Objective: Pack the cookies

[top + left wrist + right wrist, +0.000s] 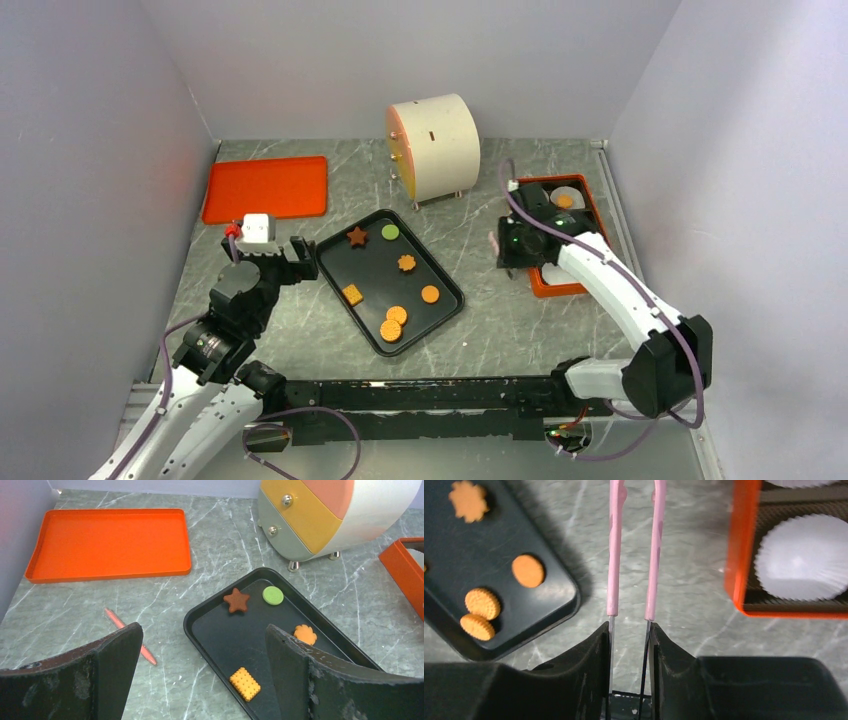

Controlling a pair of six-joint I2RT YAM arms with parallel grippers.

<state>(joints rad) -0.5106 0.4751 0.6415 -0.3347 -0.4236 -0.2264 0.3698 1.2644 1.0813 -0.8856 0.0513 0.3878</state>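
Observation:
The cookies lie on a black tray [440, 322]: a brown star [357, 236], a green round [390, 232], a flower [406, 263], an orange square [352, 294] and three orange rounds [430, 294]. One orange round [565, 201] sits on a white liner in the orange box [556, 286]. My left gripper [268, 258] is open and empty at the tray's left corner [202, 640]. My right gripper [508, 245] is shut on pink tweezers [613, 550] between tray and box [629, 630]. The tweezer tips are out of view.
A flat orange tray [266, 187] lies at the back left. A round-topped mini drawer cabinet [434, 145] stands at the back. A thin pink stick [131, 636] lies on the table left of the black tray. White paper liners [804, 555] fill the box.

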